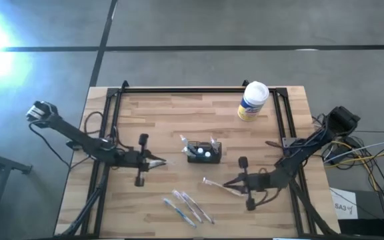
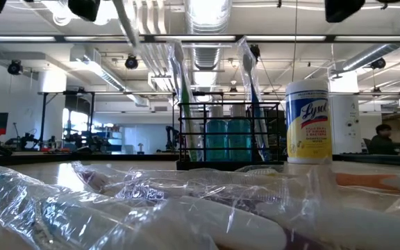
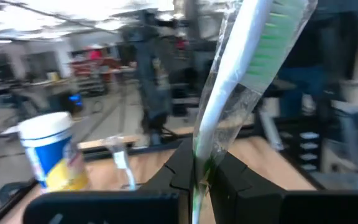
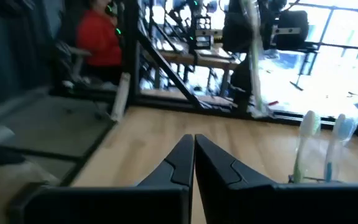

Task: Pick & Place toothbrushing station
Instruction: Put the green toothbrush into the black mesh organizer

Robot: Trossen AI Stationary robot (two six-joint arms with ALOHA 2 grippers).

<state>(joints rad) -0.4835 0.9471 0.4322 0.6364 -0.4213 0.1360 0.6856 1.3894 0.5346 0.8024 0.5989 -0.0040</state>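
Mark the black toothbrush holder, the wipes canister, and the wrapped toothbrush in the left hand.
black toothbrush holder (image 1: pixel 204 153): high view, its top face.
wipes canister (image 1: pixel 253 101): high view, its white lid and yellow side.
wrapped toothbrush (image 3: pixel 241 81): left wrist view, its white neck.

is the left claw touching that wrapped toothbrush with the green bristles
Touching. The left wrist view shows the left claw shut on the wrapped toothbrush, its handle pinched between the fingers and the green bristle end sticking up.
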